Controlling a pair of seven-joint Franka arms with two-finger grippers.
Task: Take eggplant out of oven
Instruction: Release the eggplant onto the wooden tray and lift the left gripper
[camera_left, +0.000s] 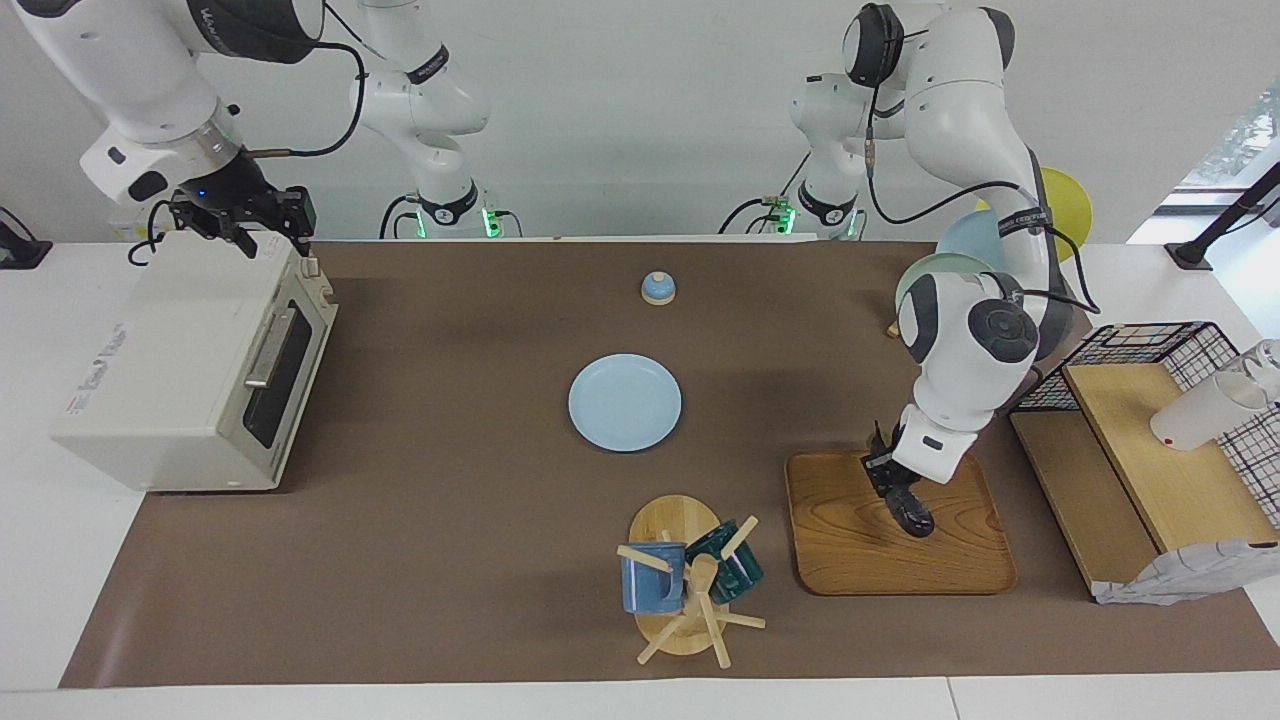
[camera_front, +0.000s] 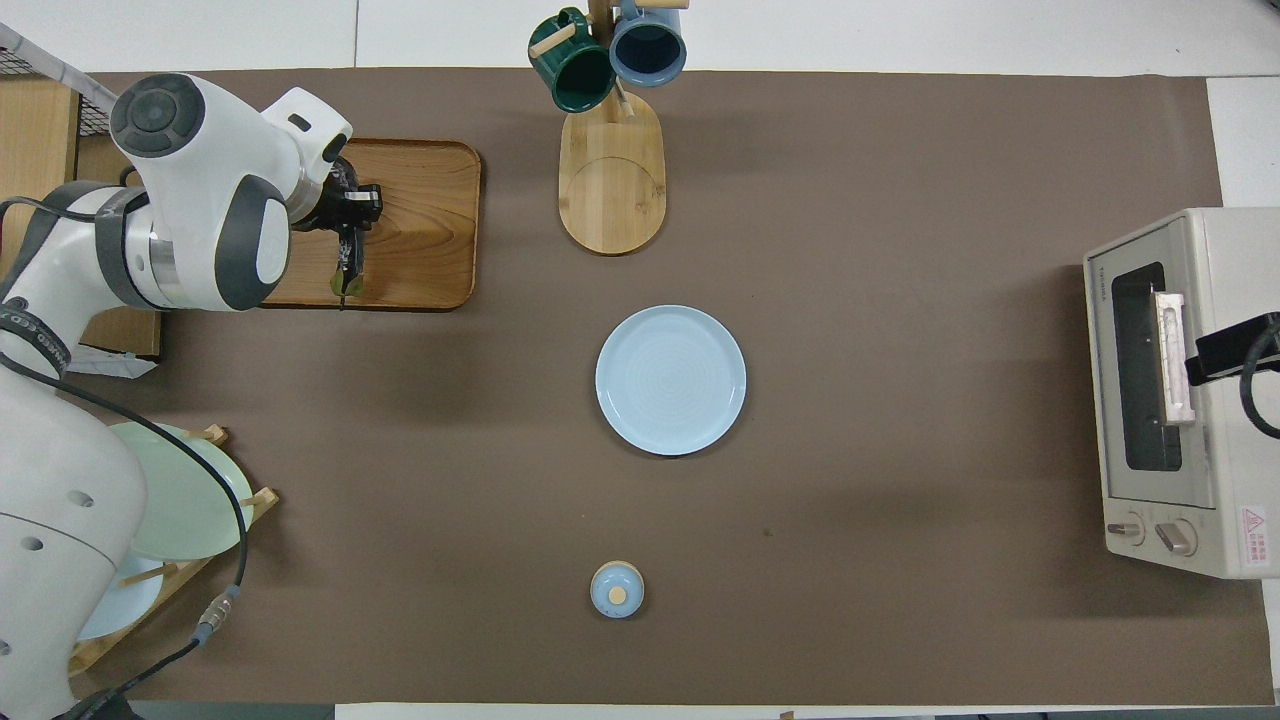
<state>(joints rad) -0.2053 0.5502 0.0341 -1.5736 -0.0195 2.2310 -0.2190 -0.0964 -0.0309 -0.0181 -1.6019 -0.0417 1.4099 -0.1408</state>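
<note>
Our left hand (camera_left: 897, 487) grips the eggplant (camera_left: 911, 513) over the wooden tray (camera_left: 850, 560); our right hand (camera_left: 240, 215) hangs spread above the closed oven (camera_left: 160, 370).
</note>
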